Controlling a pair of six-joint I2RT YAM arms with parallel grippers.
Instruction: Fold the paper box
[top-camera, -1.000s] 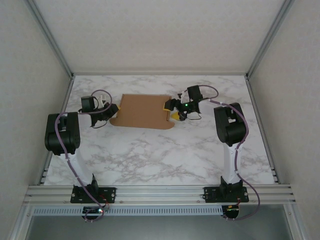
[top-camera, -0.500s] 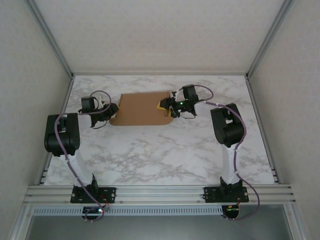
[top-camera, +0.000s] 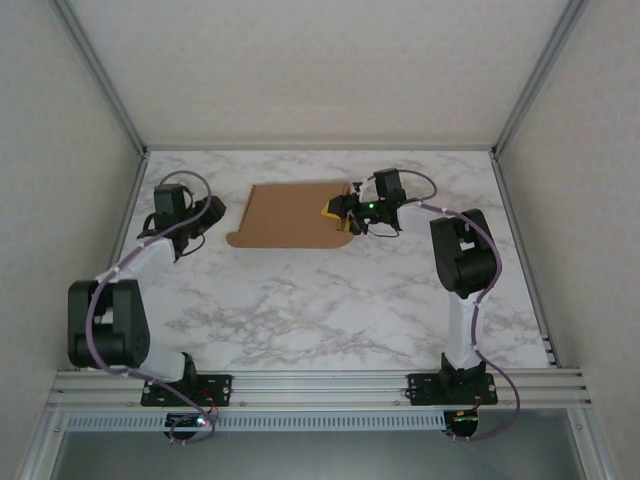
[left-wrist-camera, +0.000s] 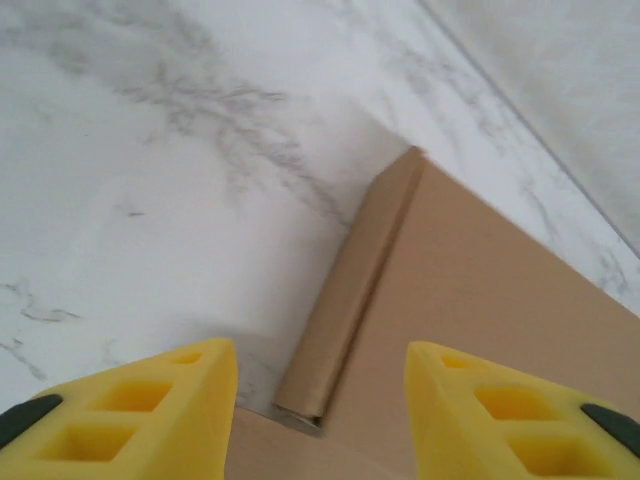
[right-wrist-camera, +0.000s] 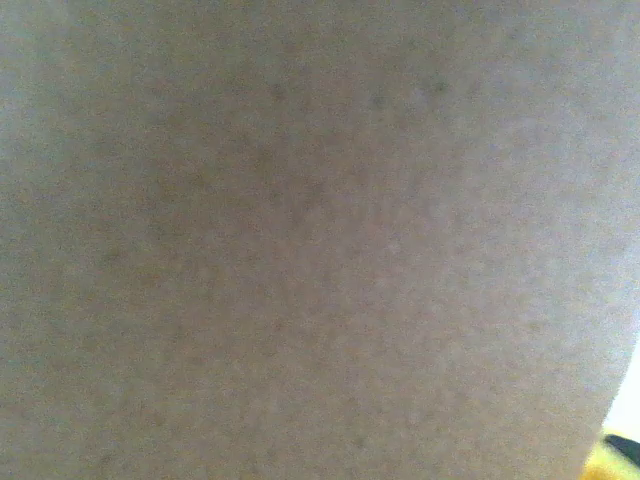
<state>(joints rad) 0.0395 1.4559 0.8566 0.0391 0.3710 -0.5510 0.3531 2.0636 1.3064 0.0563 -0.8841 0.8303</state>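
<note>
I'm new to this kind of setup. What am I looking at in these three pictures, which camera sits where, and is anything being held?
Two robot arms are bolted at the near edge of a marble-patterned table. Each ends in a two-finger gripper with yellow pads. The wide picture comes from a fixed camera above and behind the arms. The other two come from small cameras on the wrists. One thing lies on the table: the paper box, a brown cardboard piece lying mostly flat. The left gripper is open and grips nothing. Its camera looks along a narrow flap at the box's left edge. The right gripper is at the box's right edge. Its camera sees cardboard from very close, and I cannot tell whether it clamps that edge.
</note>
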